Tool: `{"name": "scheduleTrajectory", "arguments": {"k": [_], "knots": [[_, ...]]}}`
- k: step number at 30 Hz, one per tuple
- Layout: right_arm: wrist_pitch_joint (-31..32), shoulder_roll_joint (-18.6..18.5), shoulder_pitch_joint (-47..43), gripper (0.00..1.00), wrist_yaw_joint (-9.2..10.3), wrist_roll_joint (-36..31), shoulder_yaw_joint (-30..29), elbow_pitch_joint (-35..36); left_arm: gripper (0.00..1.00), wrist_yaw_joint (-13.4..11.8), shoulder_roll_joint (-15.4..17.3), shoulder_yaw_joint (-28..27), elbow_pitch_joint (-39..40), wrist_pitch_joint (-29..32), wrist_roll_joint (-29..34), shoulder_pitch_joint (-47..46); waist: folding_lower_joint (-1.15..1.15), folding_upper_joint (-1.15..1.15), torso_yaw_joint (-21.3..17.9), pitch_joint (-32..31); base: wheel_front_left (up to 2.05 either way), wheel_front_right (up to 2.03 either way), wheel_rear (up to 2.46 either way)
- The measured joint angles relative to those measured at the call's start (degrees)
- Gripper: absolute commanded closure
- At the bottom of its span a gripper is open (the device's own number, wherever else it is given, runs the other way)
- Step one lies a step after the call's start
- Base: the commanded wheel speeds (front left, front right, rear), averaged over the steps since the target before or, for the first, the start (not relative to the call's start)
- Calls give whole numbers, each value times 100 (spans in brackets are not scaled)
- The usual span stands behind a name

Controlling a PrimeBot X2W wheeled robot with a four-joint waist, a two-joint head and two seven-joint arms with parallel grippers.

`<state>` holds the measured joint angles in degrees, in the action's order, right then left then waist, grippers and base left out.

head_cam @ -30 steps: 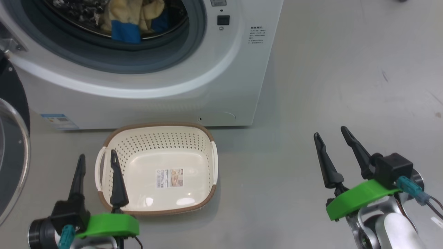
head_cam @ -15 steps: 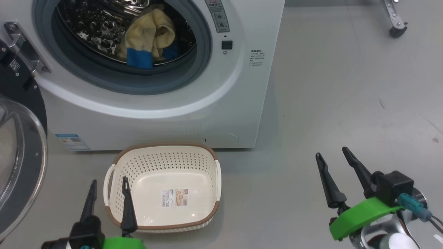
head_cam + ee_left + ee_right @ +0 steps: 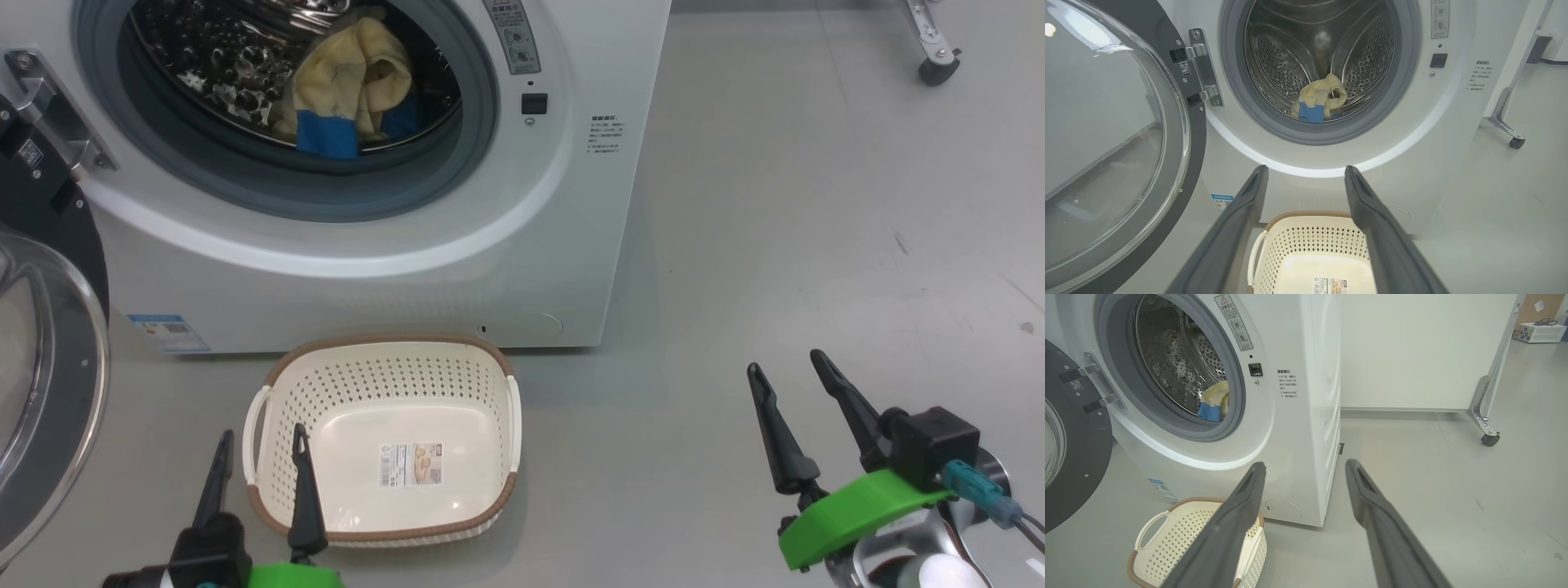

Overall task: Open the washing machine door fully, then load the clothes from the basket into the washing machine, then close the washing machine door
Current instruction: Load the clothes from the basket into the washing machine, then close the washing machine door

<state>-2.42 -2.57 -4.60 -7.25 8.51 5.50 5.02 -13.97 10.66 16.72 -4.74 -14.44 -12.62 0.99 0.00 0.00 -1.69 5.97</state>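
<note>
1. Gripper state. We find the left gripper [image 3: 263,430] at the lower left of the head view with its two fingers spread wide apart and closed on nothing. The right gripper [image 3: 784,361] at the lower right is likewise spread wide and grips nothing. Both sets of fingers point toward the washing machine [image 3: 490,245].

2. Position of the clothes. We locate the clothes [image 3: 347,90] inside the drum [image 3: 1290,53], low at its front, just behind the grey gasket [image 3: 269,184]. They lie well apart from both grippers. In the left wrist view the bundle sits above the gap between the fingers, slightly toward the right one. In the right wrist view it lies up and to the left of the left finger.

3. Orientation. The bundle is crumpled, so we cannot tell its long axis. Its blue patch faces the opening, at the lower edge.

4. Other items. The washing machine door [image 3: 1180,163] stands swung out on its hinge [image 3: 1202,67] at the machine's left side. The basket [image 3: 384,339] rests on the floor [image 3: 775,204] just in front of the machine, handles [image 3: 253,425] to left and right and a label [image 3: 411,464] on its bottom. In the head view, one left finger overlaps its near left corner; we cannot tell whether they touch.
</note>
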Motion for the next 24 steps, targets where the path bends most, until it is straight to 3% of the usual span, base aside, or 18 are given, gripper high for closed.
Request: {"name": "scheduleTrajectory", "arguments": {"k": [24], "knots": [[0, 2, 3, 0, 0, 55, 4, -27, 0, 1, -55, 19, -57, 0, 8, -19, 1, 0, 60, -31, -11, 11, 0]]}}
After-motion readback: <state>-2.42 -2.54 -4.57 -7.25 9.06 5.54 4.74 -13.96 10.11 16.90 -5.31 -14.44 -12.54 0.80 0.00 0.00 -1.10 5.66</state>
